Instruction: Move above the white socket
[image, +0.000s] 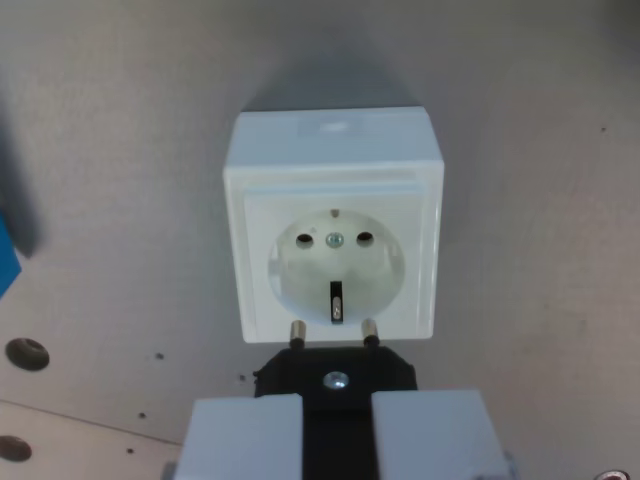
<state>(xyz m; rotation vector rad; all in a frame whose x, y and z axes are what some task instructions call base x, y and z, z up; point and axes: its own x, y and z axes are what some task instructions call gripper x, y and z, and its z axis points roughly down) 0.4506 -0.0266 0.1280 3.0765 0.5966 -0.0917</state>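
Note:
A white square socket (336, 225) sits on the pale board in the middle of the wrist view, its round recess showing two pin holes, a centre screw and a metal earth clip. Just below it, at the bottom of the view, my gripper (337, 435) is shut on a black plug (335, 375). The plug's two metal pins (297, 333) point toward the socket and overlap its lower edge in the picture. My light grey fingers (245, 440) flank the plug body on either side.
A blue object (8, 258) pokes in at the wrist view's left edge. Two round holes (27, 353) sit in the board at the lower left, along with small dark screw dots. A seam crosses the board near the bottom left.

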